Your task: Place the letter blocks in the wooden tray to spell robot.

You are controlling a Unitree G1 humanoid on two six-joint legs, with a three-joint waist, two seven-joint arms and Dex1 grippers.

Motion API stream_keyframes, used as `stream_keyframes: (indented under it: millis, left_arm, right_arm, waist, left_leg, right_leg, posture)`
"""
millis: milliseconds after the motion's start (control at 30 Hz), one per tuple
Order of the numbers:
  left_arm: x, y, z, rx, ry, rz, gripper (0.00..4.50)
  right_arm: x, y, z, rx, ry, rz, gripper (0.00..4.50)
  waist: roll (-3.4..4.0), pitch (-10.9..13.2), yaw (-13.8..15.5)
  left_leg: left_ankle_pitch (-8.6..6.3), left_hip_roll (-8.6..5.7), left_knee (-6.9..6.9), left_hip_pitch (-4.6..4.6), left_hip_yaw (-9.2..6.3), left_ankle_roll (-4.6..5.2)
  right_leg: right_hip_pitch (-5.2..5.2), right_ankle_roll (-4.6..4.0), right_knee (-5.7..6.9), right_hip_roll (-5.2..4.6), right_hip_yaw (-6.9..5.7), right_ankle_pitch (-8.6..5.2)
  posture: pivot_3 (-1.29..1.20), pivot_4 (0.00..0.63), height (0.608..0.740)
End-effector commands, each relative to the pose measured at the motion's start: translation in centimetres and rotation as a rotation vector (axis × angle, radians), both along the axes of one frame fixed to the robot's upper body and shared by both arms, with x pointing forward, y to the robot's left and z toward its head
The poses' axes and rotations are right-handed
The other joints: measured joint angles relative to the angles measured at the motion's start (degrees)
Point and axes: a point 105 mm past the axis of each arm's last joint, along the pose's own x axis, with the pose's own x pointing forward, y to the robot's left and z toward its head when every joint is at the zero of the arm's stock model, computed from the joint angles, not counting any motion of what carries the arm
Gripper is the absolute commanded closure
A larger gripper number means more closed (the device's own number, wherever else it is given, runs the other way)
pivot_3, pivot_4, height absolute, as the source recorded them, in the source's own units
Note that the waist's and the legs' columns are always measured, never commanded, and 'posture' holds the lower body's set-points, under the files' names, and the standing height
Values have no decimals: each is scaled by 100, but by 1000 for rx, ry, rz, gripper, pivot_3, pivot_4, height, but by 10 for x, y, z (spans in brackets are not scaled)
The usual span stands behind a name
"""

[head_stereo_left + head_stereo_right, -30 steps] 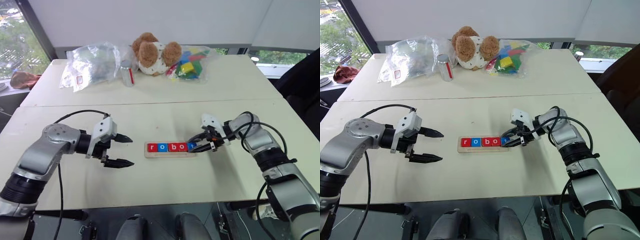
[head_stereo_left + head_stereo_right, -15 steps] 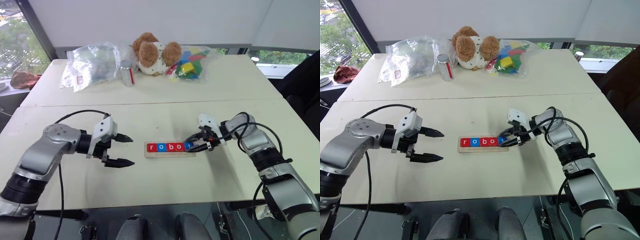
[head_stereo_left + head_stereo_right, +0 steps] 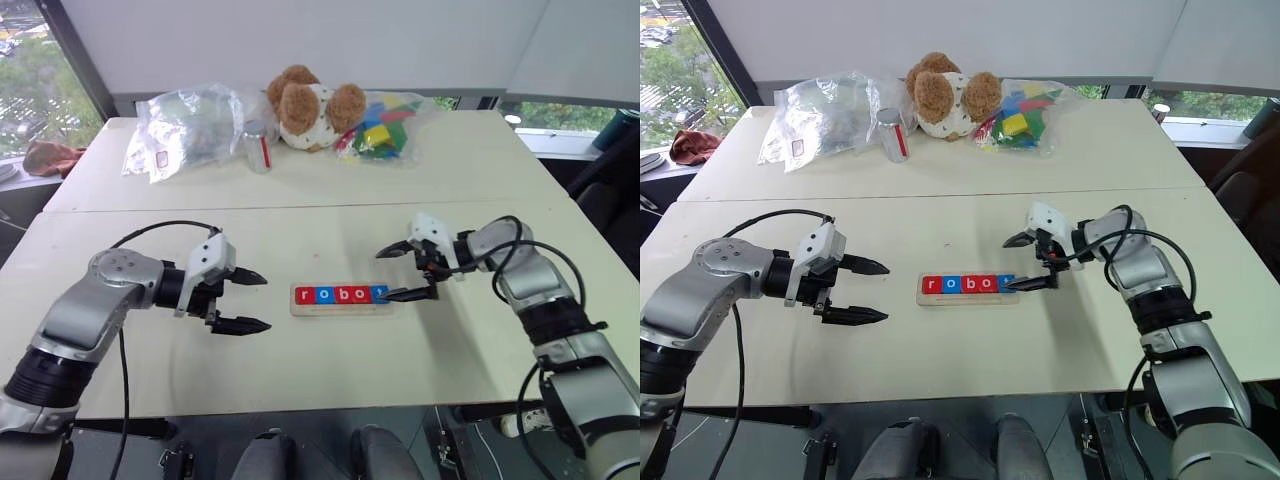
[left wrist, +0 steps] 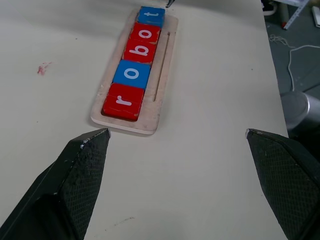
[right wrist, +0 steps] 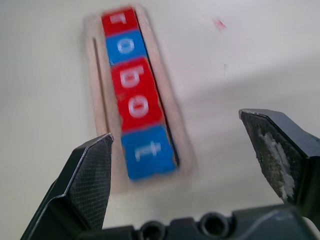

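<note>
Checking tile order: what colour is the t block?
Blue t block with white letter; clearest in the left wrist view.

The letter blocks [image 5: 134,93] are seen smeared by blur in the right wrist view, their letters soft at the edges. In the left wrist view the blue t tile [image 4: 151,16] is whole near the picture's top edge, at the far end of the wooden tray [image 4: 161,80]. In the head views the t is partly covered by a fingertip [image 3: 392,295] of the right gripper [image 3: 397,272].
</note>
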Motion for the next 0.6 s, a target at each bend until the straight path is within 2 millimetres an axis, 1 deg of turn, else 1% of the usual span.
stream_keyframes:
  millis: [33, 233, 600]
  left_arm:
    - [2, -2, 12, -26, -42, -11, 0]
    - [4, -3, 13, -26, -44, -16, 0]
    - [4, -3, 14, -31, -43, -9, 0]
  right_arm:
    - [-2, 0, 12, 26, -50, 3, 89]
    - [-4, 10, 9, 39, -55, 15, 89]
    - [8, 10, 4, 5, -91, 8, 89]
  waist:
    - [0, 0, -23]
    - [0, 0, -18]
    - [0, 0, -10]
  left_leg:
    - [0, 0, 0, 0, 0, 0]
    - [1, 3, -1, 4, 0, -1]
    - [2, 2, 1, 3, 1, -2]
  right_leg:
    - [-1, 0, 2, 0, 0, 0]
    - [-4, 0, 10, 6, 0, 0]
    - [-3, 0, 9, 5, 0, 0]
  posture:
    - [0, 150, 740]
    - [0, 150, 740]
    - [0, 150, 740]
